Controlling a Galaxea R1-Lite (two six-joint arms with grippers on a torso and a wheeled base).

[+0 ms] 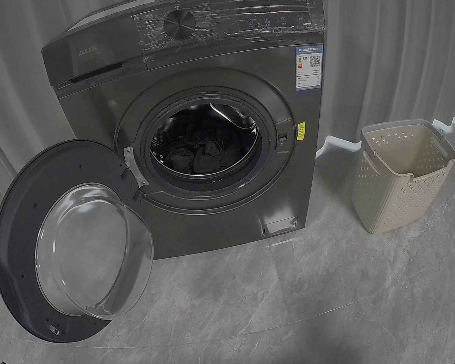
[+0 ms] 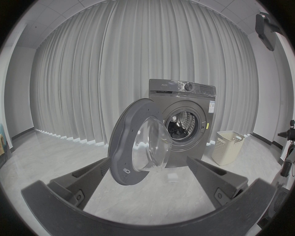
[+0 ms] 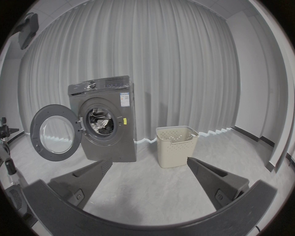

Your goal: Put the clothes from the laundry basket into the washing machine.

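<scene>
While basket (image 1: 397,195) stands upright (clothes (image 1: 200,151) inside washing machine (image 1: 219,218)) | left fingers (image 2: 80,182), right fingers (image 3: 215,178) apart

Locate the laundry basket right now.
In the head view the laundry basket stands upright on the floor on the robot's right. It is beside the washing machine but not touching it, in front of the curtain.

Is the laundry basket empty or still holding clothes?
Looks empty: inside the laundry basket only bare perforated walls show; its very bottom is unclear.
</scene>
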